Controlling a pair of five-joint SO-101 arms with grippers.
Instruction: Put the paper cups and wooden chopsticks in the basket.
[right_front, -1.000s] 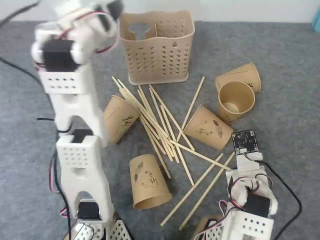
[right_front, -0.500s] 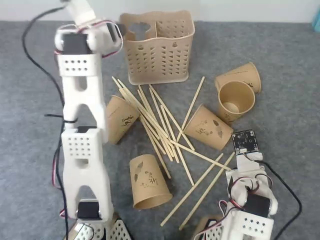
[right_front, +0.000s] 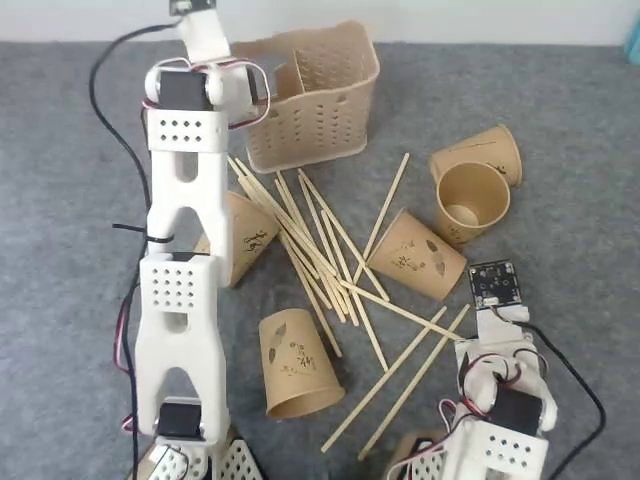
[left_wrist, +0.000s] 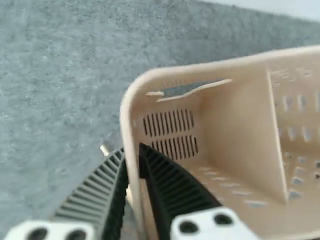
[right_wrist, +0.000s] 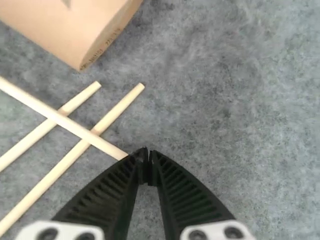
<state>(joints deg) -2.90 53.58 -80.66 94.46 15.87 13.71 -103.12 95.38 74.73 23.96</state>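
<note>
My left gripper (left_wrist: 132, 151) has its jaws pinched on the wall of the basket (right_front: 310, 120), which sits tilted. The wooden chopsticks (right_front: 318, 250) and five paper cups (right_front: 296, 364) lie loose on the desk (right_front: 580, 100), so nothing looks packed yet. The right gripper (right_wrist: 147, 156) has its jaws closed and empty.

A beige basket (right_front: 310, 100) is showing rows of small slot cut-outs against a mottled grey mat (right_front: 580, 200). Kraft-brown cups (right_front: 295, 365) are wearing dark printed marks; the chopsticks (right_front: 320, 250) are showing pale, plain wood. The white arms (right_front: 185, 200) are displaying grids of round holes and black motors. The left gripper (left_wrist: 131, 150) and right gripper (right_wrist: 148, 152) are showing ribbed black.
</note>
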